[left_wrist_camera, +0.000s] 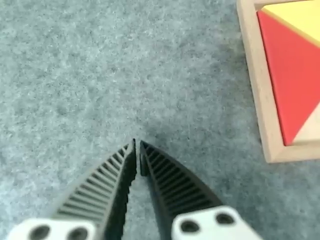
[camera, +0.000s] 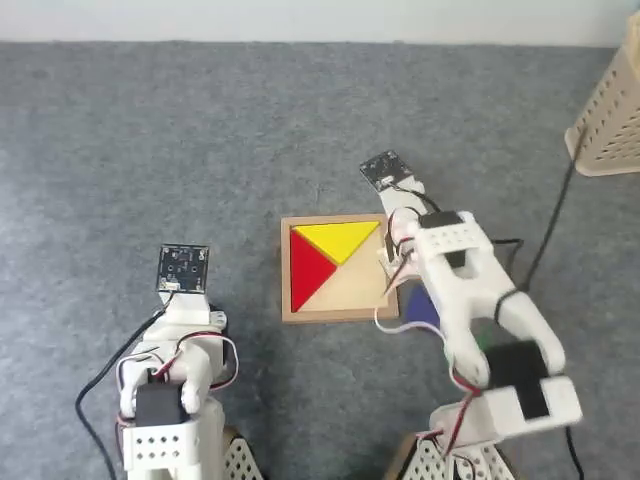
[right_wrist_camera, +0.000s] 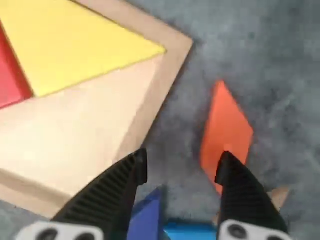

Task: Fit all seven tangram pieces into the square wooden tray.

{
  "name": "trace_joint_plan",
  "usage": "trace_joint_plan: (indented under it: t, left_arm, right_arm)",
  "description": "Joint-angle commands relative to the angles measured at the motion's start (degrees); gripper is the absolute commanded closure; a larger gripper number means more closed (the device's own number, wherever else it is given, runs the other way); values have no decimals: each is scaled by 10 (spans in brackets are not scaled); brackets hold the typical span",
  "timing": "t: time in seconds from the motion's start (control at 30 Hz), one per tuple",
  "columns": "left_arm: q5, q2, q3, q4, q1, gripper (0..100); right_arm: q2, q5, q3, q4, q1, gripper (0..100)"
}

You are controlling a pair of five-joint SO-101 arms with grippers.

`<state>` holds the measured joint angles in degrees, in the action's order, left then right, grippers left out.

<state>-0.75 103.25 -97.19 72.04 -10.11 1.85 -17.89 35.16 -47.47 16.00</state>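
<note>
Just right of the tray [camera: 286, 270], my right fingers [right_wrist_camera: 240, 195] hang wide open, empty, over the orange piece [right_wrist_camera: 225, 130]; left fingers [left_wrist_camera: 107, 185] are closed on nothing. Gripping off-centre could skid it into the blue piece [right_wrist_camera: 147, 215].

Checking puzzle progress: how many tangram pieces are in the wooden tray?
2: the yellow triangle along the tray's far edge, and the red triangle along its left side. The remaining floor looks bare.
</note>
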Motion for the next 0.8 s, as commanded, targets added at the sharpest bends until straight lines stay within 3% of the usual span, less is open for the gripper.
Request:
trace_joint_plan:
  t: [0.0,0.37,0.57,0.77]
  left_arm:
    - [5,10,7,3,-2,988]
    - [5,10,7,3,-2,988]
    - [5,10,7,3,-2,988]
    - [5,10,7,3,-2,988]
  right_arm:
    - [38,-8,-62,6,-32,768]
    - [76,-7,-98,-2,-72,768]
    - [0,-9,-98,-18,-68,768]
    - [-17,-78,-107,-13,-68,767]
